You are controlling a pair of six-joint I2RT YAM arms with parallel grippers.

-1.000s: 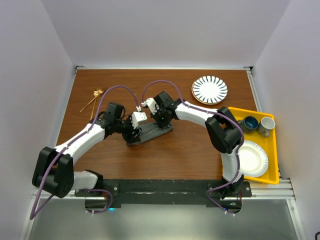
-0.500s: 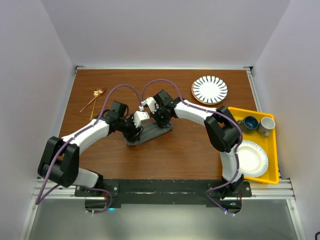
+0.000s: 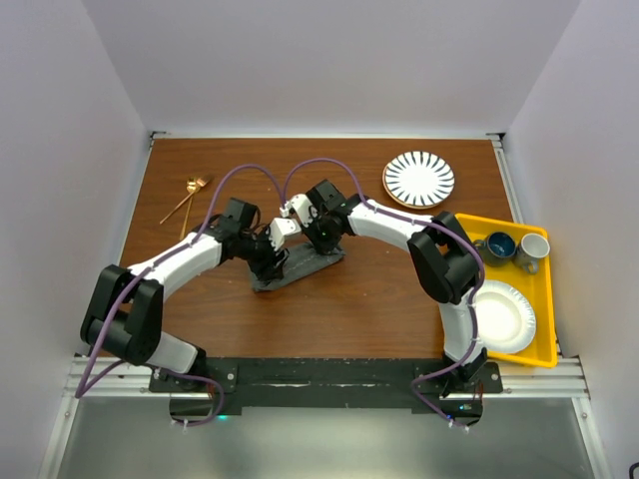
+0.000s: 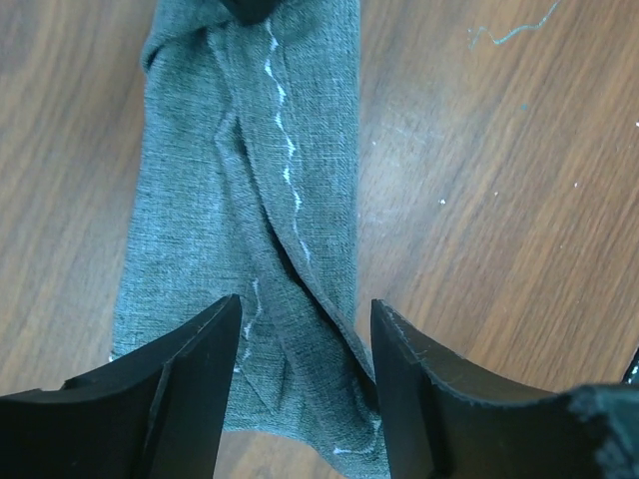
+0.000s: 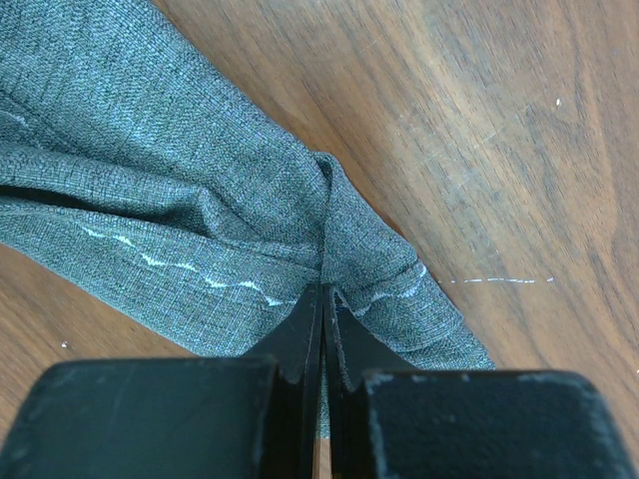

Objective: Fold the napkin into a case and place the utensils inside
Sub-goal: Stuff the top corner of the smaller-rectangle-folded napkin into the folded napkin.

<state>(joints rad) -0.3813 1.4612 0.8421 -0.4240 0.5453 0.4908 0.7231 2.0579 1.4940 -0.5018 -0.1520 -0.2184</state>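
Note:
The dark grey napkin [image 3: 300, 267] lies mid-table, folded into a narrow strip that runs from near left to far right. My left gripper [image 3: 270, 261] hangs open over its near-left end. In the left wrist view the two jaws stand either side of a raised lengthwise fold of the napkin [image 4: 250, 200], left gripper [image 4: 305, 309] holding nothing. My right gripper [image 3: 318, 239] is at the far-right end. Its jaws are shut, right gripper [image 5: 322, 289] pinching a puckered ridge of the napkin [image 5: 150, 200]. The gold utensils [image 3: 190, 195] lie crossed at the far left.
A striped plate [image 3: 418, 179] sits at the far right. A yellow tray [image 3: 544, 344] along the right edge holds a paper plate [image 3: 502, 315], a blue cup [image 3: 499, 244] and a grey mug [image 3: 532, 249]. Walls close in on three sides.
My left arm has swung slightly right and farther in, bringing its gripper closer over the strip's near end. The right arm and the napkin have stayed put.

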